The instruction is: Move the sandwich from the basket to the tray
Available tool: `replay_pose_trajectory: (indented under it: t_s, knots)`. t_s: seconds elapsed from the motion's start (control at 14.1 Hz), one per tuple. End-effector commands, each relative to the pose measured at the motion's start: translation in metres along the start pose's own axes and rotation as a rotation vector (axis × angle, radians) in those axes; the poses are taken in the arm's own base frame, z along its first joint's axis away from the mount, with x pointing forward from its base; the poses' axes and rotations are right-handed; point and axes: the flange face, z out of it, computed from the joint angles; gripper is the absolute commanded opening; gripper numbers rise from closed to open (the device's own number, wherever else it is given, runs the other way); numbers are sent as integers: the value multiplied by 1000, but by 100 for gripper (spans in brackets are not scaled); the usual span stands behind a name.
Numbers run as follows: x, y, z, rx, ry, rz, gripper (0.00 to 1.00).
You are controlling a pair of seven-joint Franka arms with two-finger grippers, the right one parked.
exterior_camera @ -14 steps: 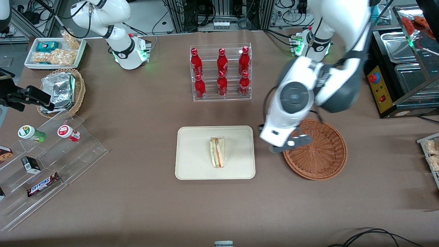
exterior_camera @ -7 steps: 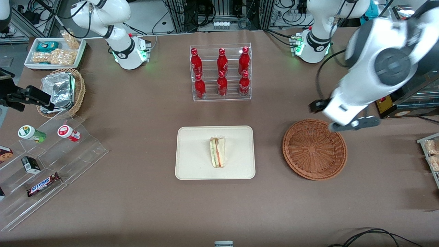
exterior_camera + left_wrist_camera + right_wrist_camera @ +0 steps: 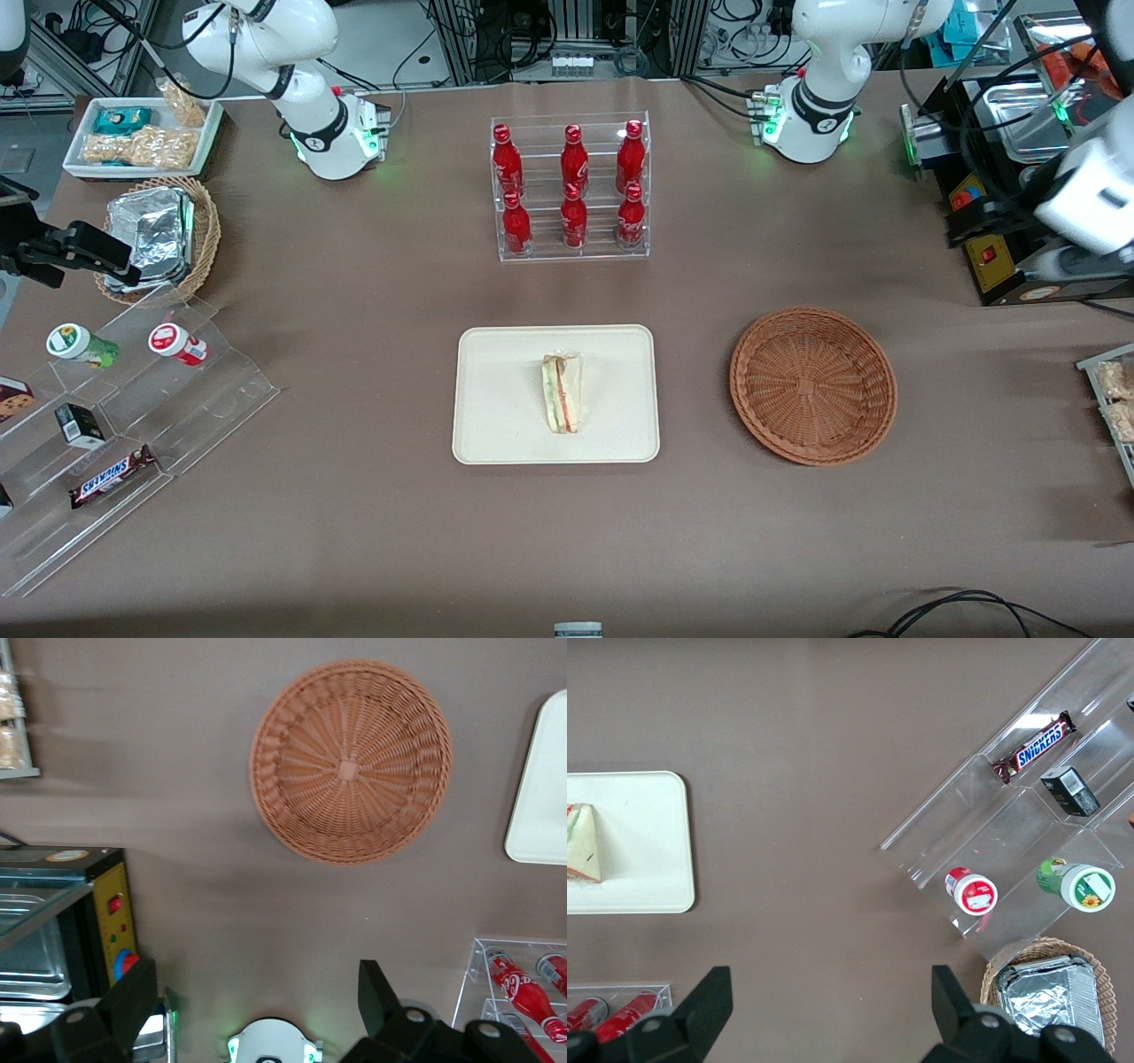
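The wedge sandwich (image 3: 562,393) lies on the cream tray (image 3: 496,390), near its middle, and also shows in the right wrist view (image 3: 583,843). The reddish-brown wicker basket (image 3: 813,385) beside the tray holds nothing, as the left wrist view confirms (image 3: 351,760). My left gripper (image 3: 1010,241) hangs high at the working arm's end of the table, farther from the front camera than the basket and over the black appliance's edge. Its fingers (image 3: 133,997) stand wide apart, and the gripper (image 3: 255,997) is open with nothing in it.
A clear rack of red bottles (image 3: 571,186) stands farther from the camera than the tray. A black appliance with a red button (image 3: 983,230) sits under the gripper. At the parked arm's end are an acrylic snack stand (image 3: 115,416) and a tan basket of foil packages (image 3: 159,235).
The left arm has swung away from the basket's tray-side rim, across the basket and up toward the working arm's end. The sandwich has stayed on the tray.
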Motion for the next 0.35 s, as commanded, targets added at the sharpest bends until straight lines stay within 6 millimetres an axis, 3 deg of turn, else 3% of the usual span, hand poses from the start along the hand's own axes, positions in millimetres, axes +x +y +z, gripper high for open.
replay_pose_trajectory:
  t_s: [0.0, 0.28]
  knots:
    - [-12, -32, -19, -27, 49, -5, 100]
    - [-4, -57, -27, -124, 109, 8, 100]
